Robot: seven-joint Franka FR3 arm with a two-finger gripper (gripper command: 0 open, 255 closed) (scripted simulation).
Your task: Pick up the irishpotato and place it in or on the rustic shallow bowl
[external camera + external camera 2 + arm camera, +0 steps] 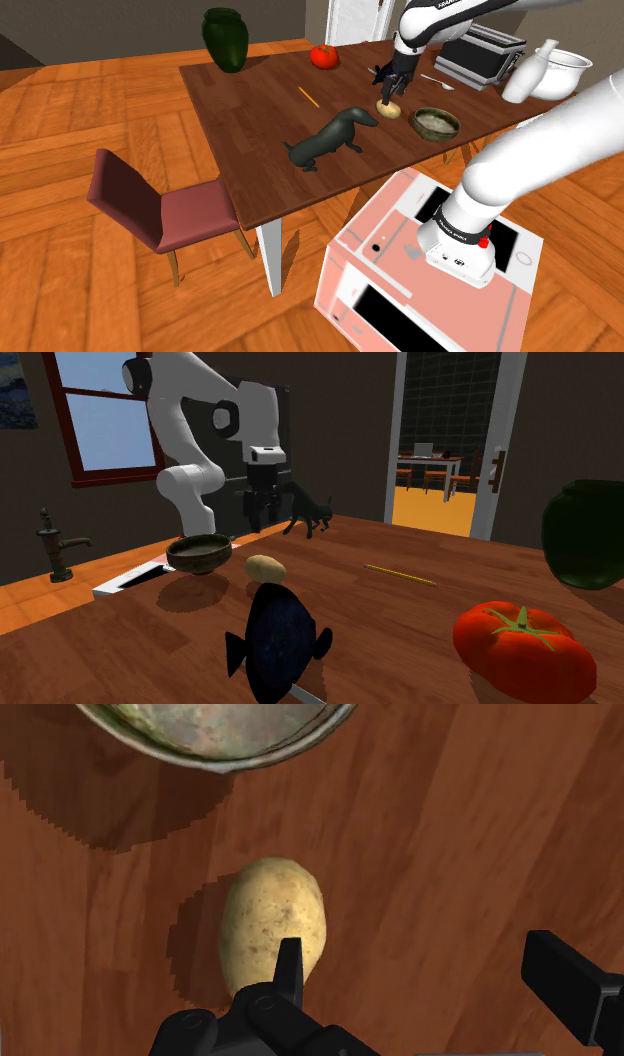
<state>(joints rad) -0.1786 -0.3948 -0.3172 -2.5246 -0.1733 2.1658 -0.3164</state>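
The potato is tan and speckled and lies on the brown wooden table. Just beside it stands the shallow bowl, mottled green-grey inside with a dark rim. My black gripper hangs open a little above the table, close over the potato. In the wrist view one finger overlaps the potato's near end and the other finger stands far off to the side. The potato is off-centre, not between them, and nothing is held.
A dark dog figurine, a yellow pencil, a tomato, a green vase, a toaster and a white jug share the table. A dark fish-shaped ornament stands near the potato. A maroon chair is alongside.
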